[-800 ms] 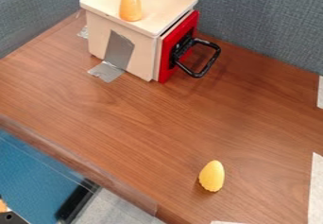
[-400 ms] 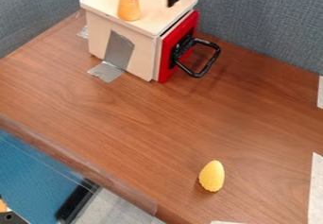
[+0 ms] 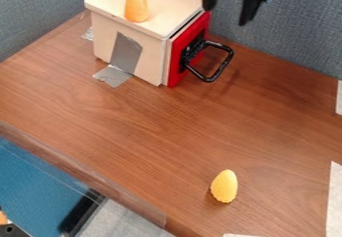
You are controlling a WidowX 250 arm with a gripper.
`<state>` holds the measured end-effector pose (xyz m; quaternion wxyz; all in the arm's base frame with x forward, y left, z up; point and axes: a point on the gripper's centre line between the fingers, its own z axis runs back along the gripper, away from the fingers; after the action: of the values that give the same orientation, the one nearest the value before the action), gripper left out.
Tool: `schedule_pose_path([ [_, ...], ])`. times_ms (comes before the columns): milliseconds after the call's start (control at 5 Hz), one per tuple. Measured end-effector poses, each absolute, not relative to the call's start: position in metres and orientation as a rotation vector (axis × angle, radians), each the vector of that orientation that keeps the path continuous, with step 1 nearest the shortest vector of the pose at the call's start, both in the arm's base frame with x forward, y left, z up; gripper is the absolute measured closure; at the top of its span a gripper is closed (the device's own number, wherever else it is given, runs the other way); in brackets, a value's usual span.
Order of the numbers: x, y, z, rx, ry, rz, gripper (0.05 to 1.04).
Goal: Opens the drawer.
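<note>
The black 2-finger gripper (image 3: 226,16) hangs at the top of the view, right of the pale wooden box (image 3: 152,56) and above and beyond the drawer handle as seen here. It is released: its 2 fingers stand spread, with nothing gripped between them, and both appear apart from the handle. The drawer's red front (image 3: 175,73) is on the right side of the box, close against the pale wood, with a thin dark line along the upper edge. From that front the black loop handle (image 3: 223,67) juts out to the right over the wood-grain tabletop (image 3: 133,126). The box is at the upper left of the tabletop, and on its flat top, near the left front edge, an orange tapered toy (image 3: 137,10) stands upright, narrow end up. Gray tape (image 3: 125,53) runs down the left-facing side of the box and onto the tabletop at its foot. Well apart from the box, toward the lower right, is a yellow rounded toy (image 3: 224,186), its narrower end up in the view and its lower rim scalloped. At the right edge are 2 white strips (image 3: 334,196), 1 above the other. Blue-gray fabric panels (image 3: 280,41) rise behind the tabletop, and a blue surface (image 3: 33,181) lies beyond its edge at the lower left.
</note>
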<state>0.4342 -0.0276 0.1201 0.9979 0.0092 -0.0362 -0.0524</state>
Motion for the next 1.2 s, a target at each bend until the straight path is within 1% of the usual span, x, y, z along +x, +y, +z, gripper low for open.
schedule_pose_path([
  [200, 0.439, -0.039, 0.085, 0.116, -0.034, -0.13, 0.083],
  [400, 0.441, -0.053, 0.058, 0.215, -0.019, -0.148, 0.083],
  [600, 0.441, -0.053, 0.041, 0.257, -0.004, -0.156, 0.083],
  [800, 0.439, -0.048, 0.036, 0.296, 0.003, -0.153, 0.083],
  [1000, 0.438, -0.045, 0.035, 0.326, 0.002, -0.16, 0.141],
  [1200, 0.438, -0.045, 0.031, 0.328, 0.0, -0.161, 0.432],
])
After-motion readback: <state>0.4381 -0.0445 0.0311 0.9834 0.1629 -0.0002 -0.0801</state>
